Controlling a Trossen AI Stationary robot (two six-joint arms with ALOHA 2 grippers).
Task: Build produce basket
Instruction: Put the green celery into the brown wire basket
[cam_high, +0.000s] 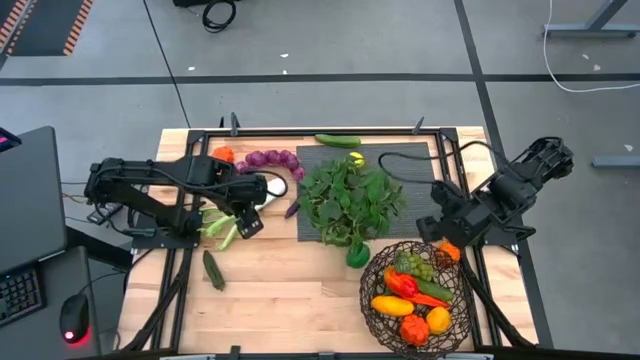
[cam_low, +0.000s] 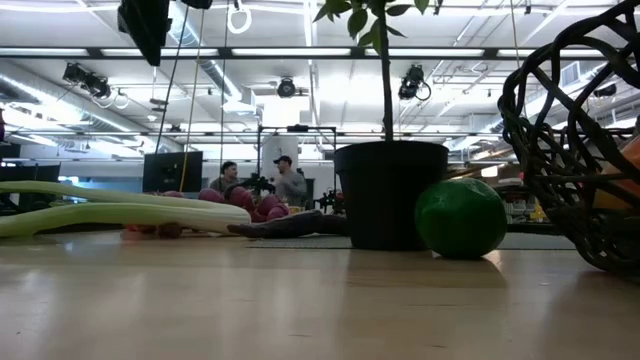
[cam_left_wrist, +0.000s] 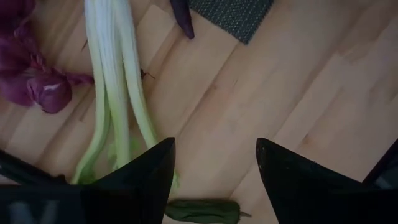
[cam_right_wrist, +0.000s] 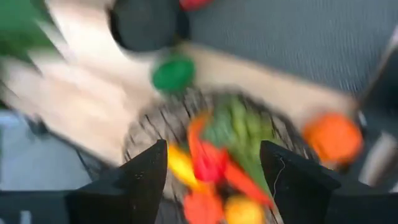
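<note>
Over the desk (cam_high: 280, 300), seen from above, the basket (cam_high: 415, 295) sits at the near right corner and already holds a yellow piece, red and orange pieces and green grapes. The right tool (cam_high: 437, 232) hangs just past the basket's far rim, with an orange tomato (cam_high: 447, 251) directly beside it at the rim — whether that piece is inside the wire or resting on the edge cannot be told. The left tool (cam_high: 245, 214) is on the left half of the desk, right over the leek (cam_high: 217, 228), which lies just beneath and to its near-left. A green pepper (cam_high: 213, 270) lies a little nearer, purple onions (cam_high: 268, 160) farther off, and the potted plant (cam_high: 345, 205) stands between the two arms. By my judgement the left arm is far the nearer one to the leek.

At desk level, the leek (cam_low: 110, 205) stretches long and flat across the left, the lime (cam_low: 460, 217) rests beside the plant pot, and the basket wall (cam_low: 560, 150) fills the right edge.

From the left wrist, the fingers (cam_left_wrist: 146, 177) stand apart and empty; the leek (cam_left_wrist: 115, 87) runs lengthwise away from them, its green end reaching one finger.

From the right wrist — badly smeared — the fingers (cam_right_wrist: 140, 180) stand apart with nothing between them, above the filled basket (cam_right_wrist: 149, 124).
</note>
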